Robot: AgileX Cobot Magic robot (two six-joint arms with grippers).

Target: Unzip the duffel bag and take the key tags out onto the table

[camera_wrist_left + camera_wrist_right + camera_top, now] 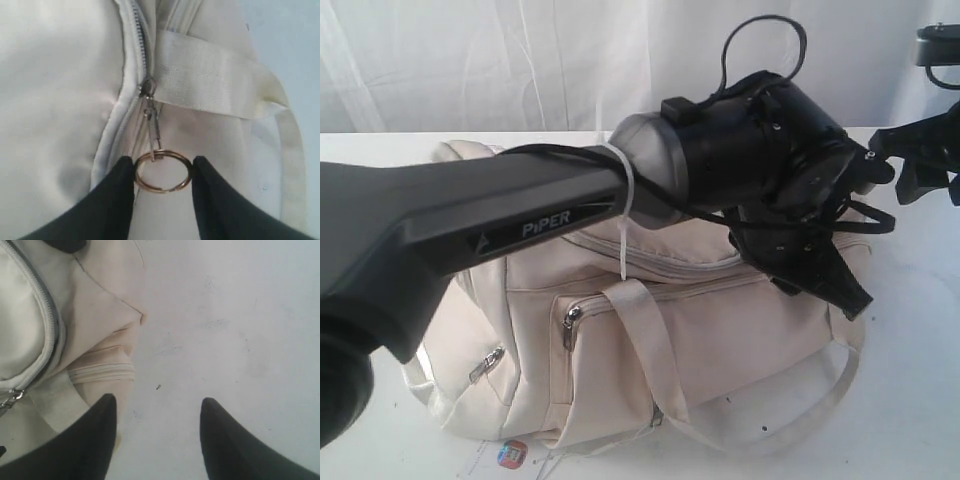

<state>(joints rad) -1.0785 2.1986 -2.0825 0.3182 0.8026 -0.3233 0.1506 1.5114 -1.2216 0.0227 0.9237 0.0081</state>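
Observation:
The cream duffel bag (pixel 720 340) lies on the white table (pixel 920 350), its top zipper (pixel 137 30) closed up to the slider (pixel 147 89). From the slider hangs a metal pull (pixel 154 127) with a brass ring (pixel 162 190). My left gripper (pixel 162 165) is shut on that ring, one black finger pressing each side of it. In the exterior view the left arm reaches across the bag's top to its right end, where the left gripper (pixel 840 290) points down. My right gripper (pixel 157 405) hangs open over bare table beside the bag's end. The key tags are hidden.
A webbing handle (pixel 210 80) crosses the bag just beside the slider. A front pocket zipper (pixel 572 325) is closed. A small red-blue round sticker (pixel 512 455) lies on paper at the table's front edge. White curtain hangs behind.

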